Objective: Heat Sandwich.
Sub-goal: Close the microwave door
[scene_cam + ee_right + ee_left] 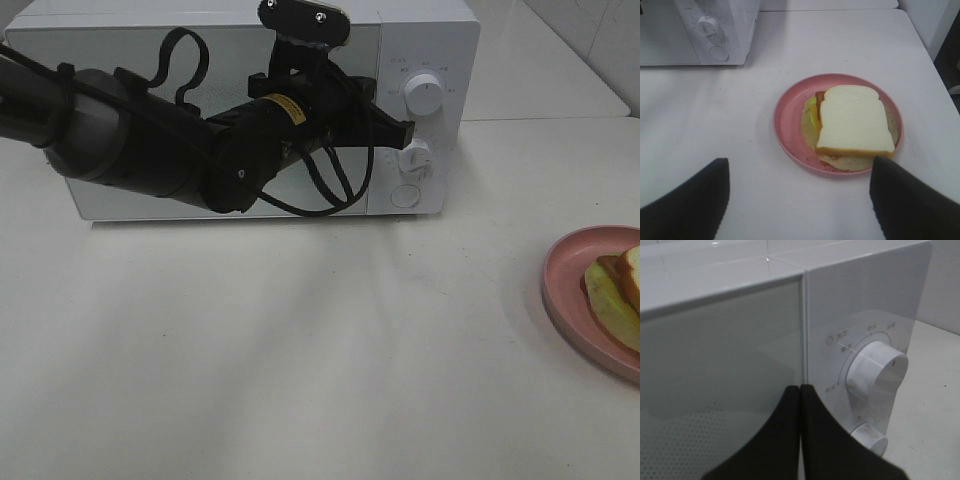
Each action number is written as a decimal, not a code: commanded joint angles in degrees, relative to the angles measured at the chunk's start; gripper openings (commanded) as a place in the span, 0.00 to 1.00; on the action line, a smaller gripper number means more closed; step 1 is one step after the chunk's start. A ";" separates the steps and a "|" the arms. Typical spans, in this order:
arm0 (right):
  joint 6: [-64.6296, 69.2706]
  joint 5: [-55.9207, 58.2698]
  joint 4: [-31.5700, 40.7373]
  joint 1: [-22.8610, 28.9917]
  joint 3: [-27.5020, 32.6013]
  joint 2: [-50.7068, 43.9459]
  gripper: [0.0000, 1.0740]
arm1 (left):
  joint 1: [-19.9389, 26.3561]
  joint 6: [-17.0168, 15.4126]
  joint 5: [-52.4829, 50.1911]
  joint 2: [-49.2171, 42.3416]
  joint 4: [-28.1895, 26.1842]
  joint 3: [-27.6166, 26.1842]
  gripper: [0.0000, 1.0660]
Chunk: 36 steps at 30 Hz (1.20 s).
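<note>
**Pink plate held the sandwich while the left arm worked at the microwave**

Pink was the colour to watch: the round plate sat on the white table, well apart from the microwave, and on it lay the sandwich. From the right wrist camera its top slice of white bread looked pale and soft, with a tan crust showing along one edge. Yellow-green filling peeked out at one side, and a thin reddish strip ran beside it. The sandwich lay flat and filled most of the plate's middle. In the high view only the plate's edge and a corner of the sandwich made it into shot at the far right.

Over at the microwave, the door was closed, and nothing could be made out behind its glass. The left gripper had its fingers pressed together with nothing between them, tips right at the seam where the door met the control panel, just beside the upper dial.

The right gripper hung above the table near the plate, its fingers spread wide and holding nothing.
</note>
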 commanded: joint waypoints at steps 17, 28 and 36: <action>-0.17 -0.57 -0.06 -0.46 0.06 -1.60 0.70 | 1.49 -0.23 -1.49 -1.89 -5.61 0.00 0.00; -0.17 -0.57 -0.06 -0.46 0.06 -1.60 0.70 | -1.60 0.57 -2.12 -6.25 -6.19 7.22 0.00; -0.17 -0.57 -0.06 -0.46 0.06 -1.60 0.70 | -2.01 0.86 -1.32 -10.89 -7.28 12.38 0.00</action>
